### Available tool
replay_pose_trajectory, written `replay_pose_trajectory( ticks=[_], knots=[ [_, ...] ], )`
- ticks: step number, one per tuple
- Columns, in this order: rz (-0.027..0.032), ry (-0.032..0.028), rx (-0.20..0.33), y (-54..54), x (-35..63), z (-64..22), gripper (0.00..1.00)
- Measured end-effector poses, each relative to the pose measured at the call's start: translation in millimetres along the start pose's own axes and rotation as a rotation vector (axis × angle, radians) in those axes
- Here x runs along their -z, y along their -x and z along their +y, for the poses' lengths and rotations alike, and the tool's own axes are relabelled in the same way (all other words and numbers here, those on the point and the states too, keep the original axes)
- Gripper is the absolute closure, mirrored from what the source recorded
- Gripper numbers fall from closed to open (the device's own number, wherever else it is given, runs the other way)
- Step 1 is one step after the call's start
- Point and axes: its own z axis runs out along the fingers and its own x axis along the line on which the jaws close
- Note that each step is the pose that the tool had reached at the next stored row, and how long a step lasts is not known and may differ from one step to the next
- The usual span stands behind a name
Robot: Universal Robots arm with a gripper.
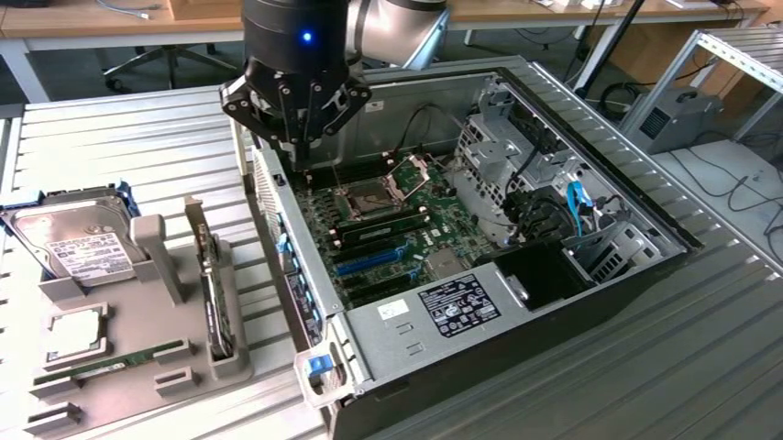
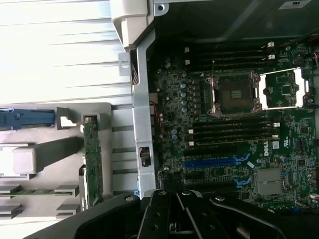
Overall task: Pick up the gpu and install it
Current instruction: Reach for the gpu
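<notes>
Starting at the exterior view's left, a grey holder (image 1: 159, 266) lies on the ribbed metal table (image 1: 123, 137), at about nine o'clock from the open computer case (image 1: 490, 367). At the holder's ten o'clock corner sits a silver hard drive (image 1: 73, 243) with a white label. Below it, toward seven o'clock, rest a square processor chip (image 1: 76, 332) and a slim green RAM stick (image 1: 110, 367). Along the holder's three o'clock edge the gpu (image 1: 218, 302) stands on its long edge in a slot, its metal bracket at the twelve o'clock end. Nothing touches it. The wrist view shows the same card (image 2: 92, 154) upright in the holder, just beside the case wall.

Further toward the exterior view's right, the arm (image 1: 306, 37) hangs over the case's eleven o'clock corner. Its fingers (image 1: 299, 147) point straight down, pressed together and holding nothing. They are well apart from the gpu, which lies at about seven o'clock from them. In the wrist view the fingers (image 2: 159, 214) hover above the motherboard's edge.

Inside the case, the motherboard (image 1: 404, 229) lies flat. Its processor socket (image 1: 367, 197) is open near the centre, and a blue slot (image 1: 367, 261) sits at about six o'clock from the socket.
</notes>
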Motion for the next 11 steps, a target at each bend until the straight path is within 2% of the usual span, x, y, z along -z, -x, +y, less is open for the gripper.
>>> replay_pose_trajectory(
  ticks=[11],
  knots=[
    [0.0,-0.0002,0.0,-6.4,-0.4,-0.8,0.89]
  ],
)
